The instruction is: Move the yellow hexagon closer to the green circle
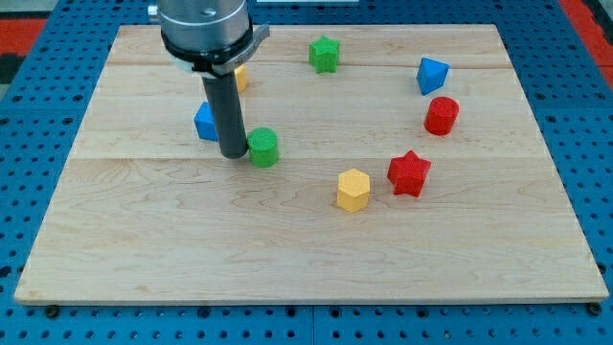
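Note:
The yellow hexagon (352, 189) lies right of the board's middle, with a clear gap between it and the red star (409, 172) on its right. The green circle (263, 147) lies left of centre, well to the hexagon's upper left. My tip (233, 153) rests on the board right against the green circle's left side, far from the hexagon. The rod rises from there to the arm's housing at the view's top.
A blue block (204, 122) sits just left of the rod, partly hidden by it. A yellow block (240, 78) peeks out behind the housing. A green star (325, 54) lies at the top middle. A blue block (432, 75) and a red cylinder (442, 115) lie at the right.

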You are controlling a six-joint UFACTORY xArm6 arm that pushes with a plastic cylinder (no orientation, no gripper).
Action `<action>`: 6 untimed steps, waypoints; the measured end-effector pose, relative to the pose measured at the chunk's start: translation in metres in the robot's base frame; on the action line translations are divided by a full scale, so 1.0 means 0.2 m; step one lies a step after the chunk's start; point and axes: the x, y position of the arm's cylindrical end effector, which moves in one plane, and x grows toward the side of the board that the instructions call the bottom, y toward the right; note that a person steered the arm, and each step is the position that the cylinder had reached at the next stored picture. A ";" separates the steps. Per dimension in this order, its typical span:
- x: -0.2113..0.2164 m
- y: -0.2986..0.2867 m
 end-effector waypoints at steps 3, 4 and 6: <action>0.70 0.51; 0.92 0.83; 0.69 1.01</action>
